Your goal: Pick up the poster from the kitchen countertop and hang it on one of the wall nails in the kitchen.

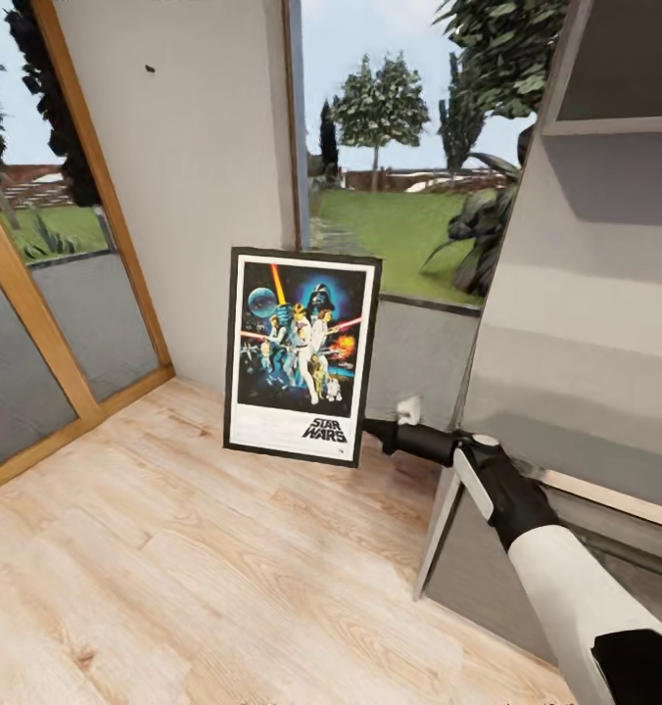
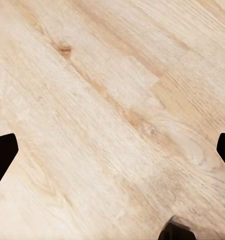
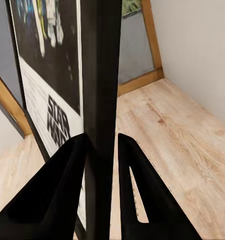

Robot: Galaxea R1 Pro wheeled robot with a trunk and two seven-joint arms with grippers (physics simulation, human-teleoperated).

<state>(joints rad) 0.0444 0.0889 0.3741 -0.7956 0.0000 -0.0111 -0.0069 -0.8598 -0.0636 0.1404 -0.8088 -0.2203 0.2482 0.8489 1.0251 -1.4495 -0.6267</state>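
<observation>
Black-framed and upright, the poster (image 1: pixel 302 355) hung clear of the pale wood floor (image 1: pixel 174 568), carried out in front of the robot at the end of the right arm. The right claw (image 3: pixel 101 145) was pinched narrow on the frame's right edge near the lower corner, one finger on the printed face and the other on the back, which probably kept the picture facing outward and its upper edge free for hooking. High on the pale grey wall (image 1: pixel 204 147) sat a small dark dot, likely the wall nail (image 1: pixel 151 69), well above the poster's top (so a fair lift seemed left to do). The poster tilted slightly. The left claw (image 2: pixel 112 150) pointed down at bare floorboards, its tips wide apart and holding nothing, presumably kept out of the way.
</observation>
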